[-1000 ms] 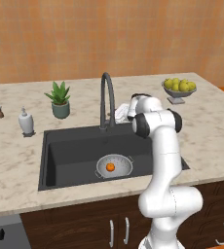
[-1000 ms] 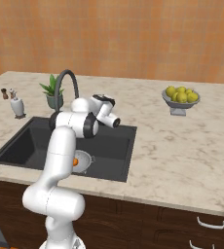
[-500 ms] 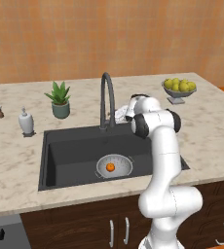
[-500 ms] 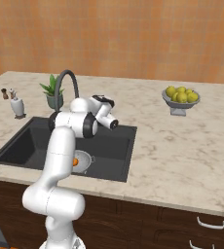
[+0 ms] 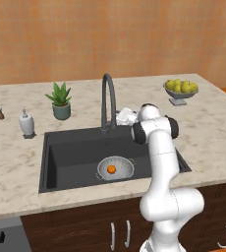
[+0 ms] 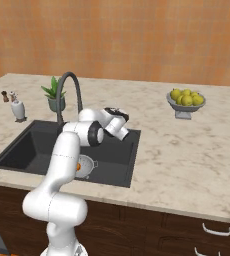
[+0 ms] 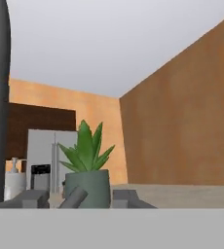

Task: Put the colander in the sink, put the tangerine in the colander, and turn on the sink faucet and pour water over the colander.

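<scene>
Perforated silvery colander [image 5: 116,169] sat in dark rectangular sink [image 5: 70,157], small round orange tangerine [image 5: 111,169] inside it. My pincer [image 5: 125,117] hovered beside base of arched dark sink faucet [image 5: 107,101]; fingers [image 7: 35,198] stood apart, holding nothing. Spiky potted plant [image 7: 87,169] ahead on speckled marble table [image 5: 16,160].

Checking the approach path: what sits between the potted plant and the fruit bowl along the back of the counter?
In the left base view, the sink faucet and the claw lie between the potted plant and the fruit bowl.
</scene>
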Robot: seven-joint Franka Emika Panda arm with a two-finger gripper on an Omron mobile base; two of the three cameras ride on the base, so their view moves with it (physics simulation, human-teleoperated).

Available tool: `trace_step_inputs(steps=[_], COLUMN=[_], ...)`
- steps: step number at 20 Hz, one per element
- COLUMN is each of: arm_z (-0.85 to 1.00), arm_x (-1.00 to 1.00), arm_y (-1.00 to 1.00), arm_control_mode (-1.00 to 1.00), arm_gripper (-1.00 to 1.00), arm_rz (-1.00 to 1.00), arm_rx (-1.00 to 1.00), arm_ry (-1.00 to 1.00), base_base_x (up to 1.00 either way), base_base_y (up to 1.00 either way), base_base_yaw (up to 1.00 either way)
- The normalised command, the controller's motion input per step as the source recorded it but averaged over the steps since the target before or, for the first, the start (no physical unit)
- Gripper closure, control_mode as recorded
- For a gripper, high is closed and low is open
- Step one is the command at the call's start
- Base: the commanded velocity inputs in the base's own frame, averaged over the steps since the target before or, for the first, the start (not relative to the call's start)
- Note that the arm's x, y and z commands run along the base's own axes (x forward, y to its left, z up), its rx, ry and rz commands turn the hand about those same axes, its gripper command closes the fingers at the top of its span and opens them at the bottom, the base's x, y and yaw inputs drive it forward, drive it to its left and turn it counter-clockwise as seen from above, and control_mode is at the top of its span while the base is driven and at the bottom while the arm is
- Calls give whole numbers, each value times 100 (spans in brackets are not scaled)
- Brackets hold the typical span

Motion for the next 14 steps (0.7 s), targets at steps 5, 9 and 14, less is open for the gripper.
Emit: trace_step_inputs(steps=[5, 9, 14], arm_z=[-44, -48, -51], arm_x=[36, 23, 1], arm_y=[-70, -53, -27], arm_control_mode=[-100, -100, -100], arm_gripper=[100, 100, 100], arm_rz=[-23, -29, -27], arm_rx=[-5, -17, -28], arm_ry=[21, 23, 17], base_base_x=[0, 0, 0], base_base_y=[0, 0, 0], base_base_yaw=[0, 0, 0])
